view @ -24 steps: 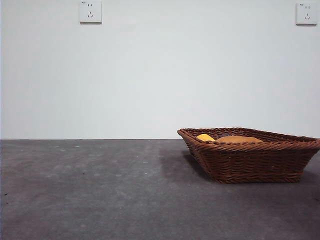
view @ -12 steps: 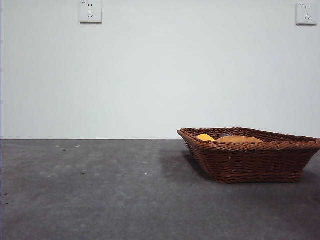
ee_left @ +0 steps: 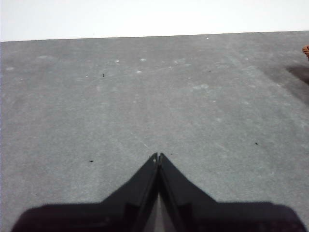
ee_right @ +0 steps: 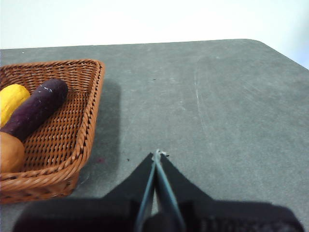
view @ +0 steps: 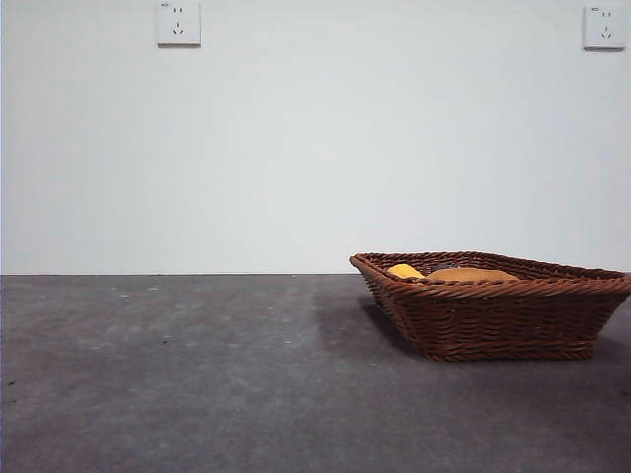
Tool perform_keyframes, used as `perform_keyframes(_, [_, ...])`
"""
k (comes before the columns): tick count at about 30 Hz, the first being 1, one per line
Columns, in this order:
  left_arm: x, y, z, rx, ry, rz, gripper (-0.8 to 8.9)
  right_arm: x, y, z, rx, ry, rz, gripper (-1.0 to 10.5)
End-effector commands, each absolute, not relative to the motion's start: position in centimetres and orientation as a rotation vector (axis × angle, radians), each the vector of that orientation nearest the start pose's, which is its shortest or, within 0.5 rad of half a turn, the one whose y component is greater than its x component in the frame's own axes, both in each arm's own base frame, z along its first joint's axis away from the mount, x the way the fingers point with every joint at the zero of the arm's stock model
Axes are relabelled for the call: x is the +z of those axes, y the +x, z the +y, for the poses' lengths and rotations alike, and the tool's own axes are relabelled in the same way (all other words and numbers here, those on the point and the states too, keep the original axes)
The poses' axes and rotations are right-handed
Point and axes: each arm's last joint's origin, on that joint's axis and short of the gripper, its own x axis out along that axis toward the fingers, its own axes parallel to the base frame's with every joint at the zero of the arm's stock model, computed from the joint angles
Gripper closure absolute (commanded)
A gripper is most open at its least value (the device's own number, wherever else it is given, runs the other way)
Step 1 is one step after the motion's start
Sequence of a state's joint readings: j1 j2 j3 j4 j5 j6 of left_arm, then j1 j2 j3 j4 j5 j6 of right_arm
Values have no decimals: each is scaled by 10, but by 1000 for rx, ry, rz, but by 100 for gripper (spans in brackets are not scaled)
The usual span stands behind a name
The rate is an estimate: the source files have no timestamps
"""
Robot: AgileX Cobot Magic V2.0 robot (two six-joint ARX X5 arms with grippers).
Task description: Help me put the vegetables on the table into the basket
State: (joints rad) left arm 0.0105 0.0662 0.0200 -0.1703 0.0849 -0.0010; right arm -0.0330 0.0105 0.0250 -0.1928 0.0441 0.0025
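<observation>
The basket (view: 493,305) sits on the table (view: 197,374), toward the right of the front view — corn cob (view: 404,270), potato (view: 471,275) and purple vegetable (ee_right: 35,109) lie side by side inside it.

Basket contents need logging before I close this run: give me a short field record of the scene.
basket: on the table
corn cob: in basket
purple vegetable: in basket, beside the corn
potato: in basket
loose vegetables on table: none visible
left gripper: shut, holding nothing, over bare table
right gripper: shut, holding nothing, beside basket
</observation>
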Motion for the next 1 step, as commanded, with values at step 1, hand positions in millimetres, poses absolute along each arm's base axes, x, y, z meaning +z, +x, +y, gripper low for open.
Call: perform_keyframes(1, [146, 99, -1, -71, -17, 221, 817, 150, 96, -4, -75, -4, 181, 946])
